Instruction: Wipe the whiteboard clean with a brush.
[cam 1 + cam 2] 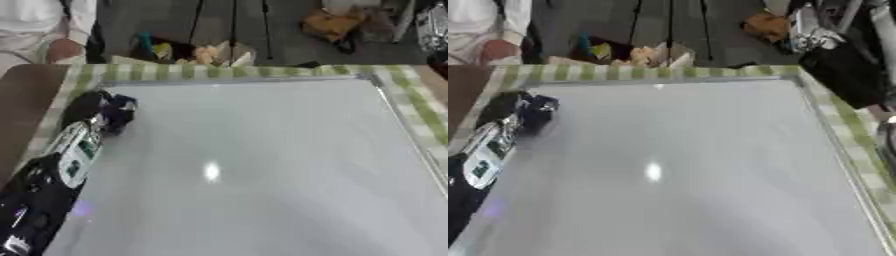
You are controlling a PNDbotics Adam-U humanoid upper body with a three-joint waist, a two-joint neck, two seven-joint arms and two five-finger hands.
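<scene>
Reaching in from the left, the robot's left hand (pixel 103 112) sat at the far-left corner of the large white glossy whiteboard (pixel 262 165), which lay flat on a green-and-white checked cloth (pixel 411 95). Fingers looked curled round something dark — probably the brush, but too blurred to make out, so I cannot tell what they held. The hand was low on the board surface, likely placed to start or end a stroke along that edge. The board looked clean, with no marks visible, just a light glare spot. The right arm showed dark at the upper right of the right eye view — its hand not visible.
</scene>
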